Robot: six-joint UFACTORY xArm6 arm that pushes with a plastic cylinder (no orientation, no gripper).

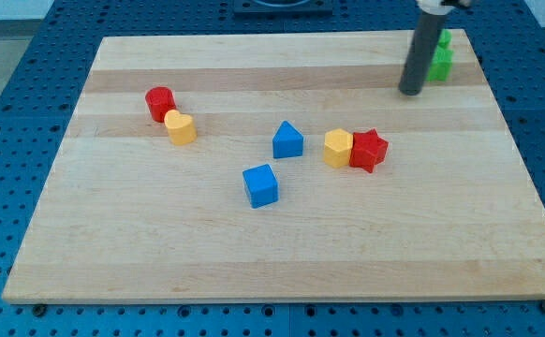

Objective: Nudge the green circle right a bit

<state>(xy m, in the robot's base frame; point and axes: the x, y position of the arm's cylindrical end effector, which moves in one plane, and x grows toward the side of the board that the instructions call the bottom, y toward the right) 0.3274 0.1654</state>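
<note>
Right now my tip (410, 92) sits on the wooden board (254, 253) near its top right corner, just to the view's left of the green blocks (441, 62). I have no gripper to report on, only the straight rod, so nothing is open, closed or gripping; all I can do is push.

Two green pieces seem to sit there, one behind the other, and the rod hides part of them. I cannot tell which is the green circle, nor whether the tip is touching the nearer piece or standing just clear of it. The placement makes sense to me, though: to send a block toward the view's right, the tip has to be on its left side, and that is where it stands.

The green blocks lie close to the board's right edge, so I judge the nudge must be short, or the block may slide off.

Everything else is well apart from the green blocks, down and to the view's left: the yellow block (338, 148) touching the red star (369, 150), the blue triangular block (287, 140), the blue cube (260, 184), and farthest off the red cylinder (160, 102) touching a second yellow block (181, 127). None stands in the way of a rightward push.
</note>
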